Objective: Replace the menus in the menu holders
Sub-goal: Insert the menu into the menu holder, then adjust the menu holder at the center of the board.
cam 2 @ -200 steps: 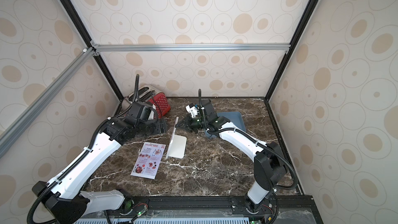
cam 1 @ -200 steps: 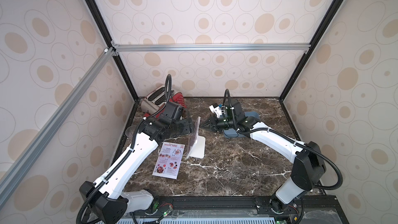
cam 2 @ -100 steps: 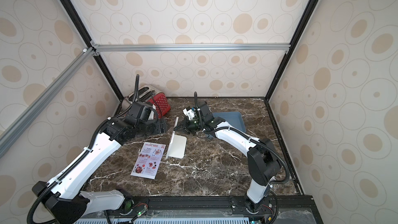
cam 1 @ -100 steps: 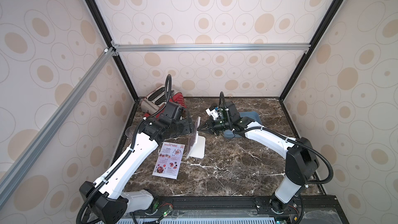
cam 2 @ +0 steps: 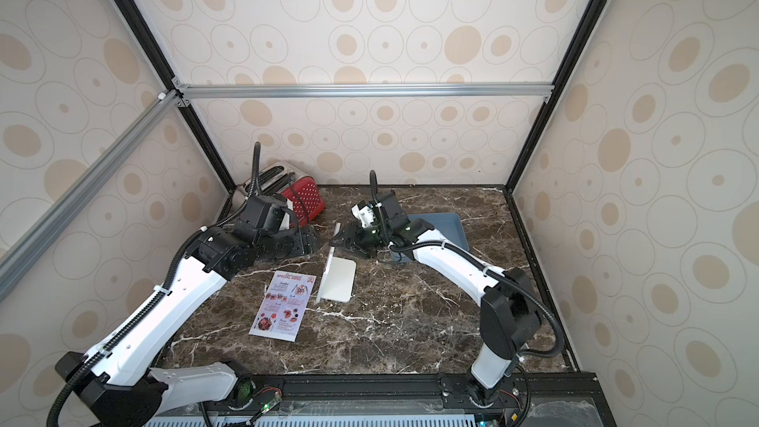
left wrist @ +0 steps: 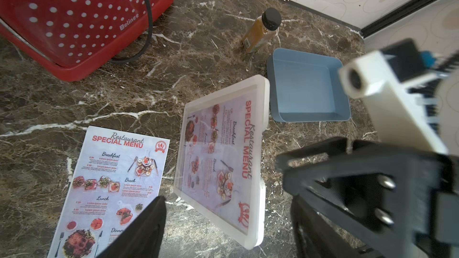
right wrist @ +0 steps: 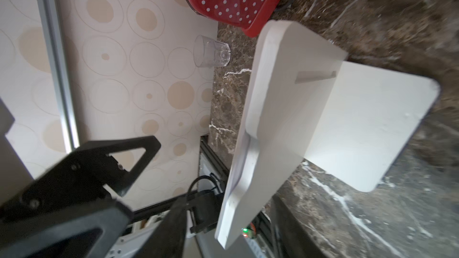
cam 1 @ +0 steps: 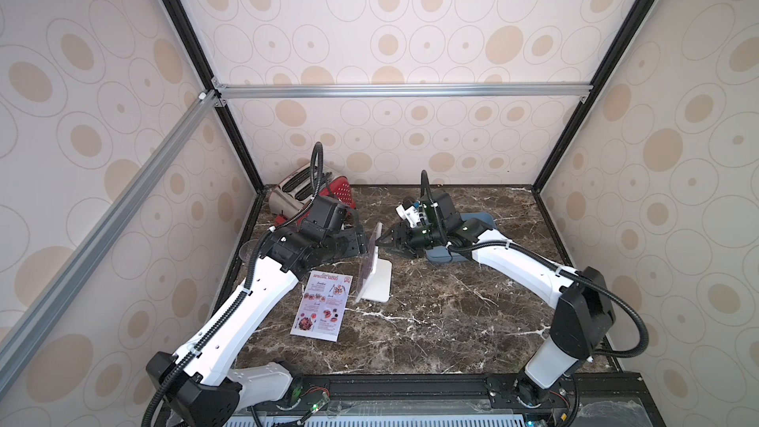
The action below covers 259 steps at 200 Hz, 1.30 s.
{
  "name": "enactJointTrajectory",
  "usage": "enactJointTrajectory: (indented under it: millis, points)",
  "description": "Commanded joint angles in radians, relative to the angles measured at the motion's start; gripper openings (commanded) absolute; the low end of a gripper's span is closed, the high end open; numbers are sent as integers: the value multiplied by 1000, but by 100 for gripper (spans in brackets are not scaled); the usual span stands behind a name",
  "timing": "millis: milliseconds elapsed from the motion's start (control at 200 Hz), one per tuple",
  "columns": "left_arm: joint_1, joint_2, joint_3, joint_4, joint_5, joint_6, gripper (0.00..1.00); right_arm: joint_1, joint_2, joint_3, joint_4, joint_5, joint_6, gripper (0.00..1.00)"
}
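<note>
- The holder (cam 1: 380, 283) stands upright between the two grippers. Its printed face is towards the left gripper (cam 1: 357, 242) and its plain white back towards the right gripper (right wrist: 170, 171). With an arm on each side, one can probably steady the panel while the other works the sheet.
- One menu (left wrist: 218, 155) sits inside the holder, just ahead of the left gripper, so the swap looks not yet done.
- The right gripper's jaws are spread with nothing between them, and their tips are just short of the holder's notched top edge. The notch bares the sheet's edge, which makes it the sensible place to pinch.
- The left gripper is spread too and empty, hanging close to the holder's face. I cannot tell whether it touches.
- The loose menu (cam 1: 322, 306) lies flat on the table (cam 1: 431, 322), beside the holder's base and under the left forearm. It is far from the right gripper. Since the two sheets look alike, I take it for the replacement, kept within the left arm's easy reach.
- The tray (left wrist: 303, 90) lies empty just behind the right gripper, beneath its wrist. That looks a handy spot for dropping the pulled sheet.
- The holder looks light on its flat base, so a pull at the top could tip it towards the right gripper. That may be why the left gripper waits so near.
</note>
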Motion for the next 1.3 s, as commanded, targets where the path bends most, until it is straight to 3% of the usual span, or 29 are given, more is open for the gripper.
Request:
enactJointTrajectory:
  millis: [0,205,466,731,1032,1212,1292]
  points:
    - [10,-34,-26,7,-60,-45,78,65,-84,31,-249,217,-86,74]
    - [9,-66,-37,-13,-144,-82,77,199,-16,168,-406,432,-142,77]
    - [9,-174,-60,-71,-331,-154,77,237,125,286,-451,435,-184,69]
    - [10,-192,-61,-91,-353,-163,76,251,229,386,-486,420,-186,48]
    - [9,-188,-67,-87,-349,-165,75,253,236,433,-566,468,-221,25]
    - [9,-183,-67,-81,-348,-165,75,241,217,463,-633,490,-299,15]
    - [10,-182,-68,-78,-346,-163,75,210,210,478,-662,441,-375,11]
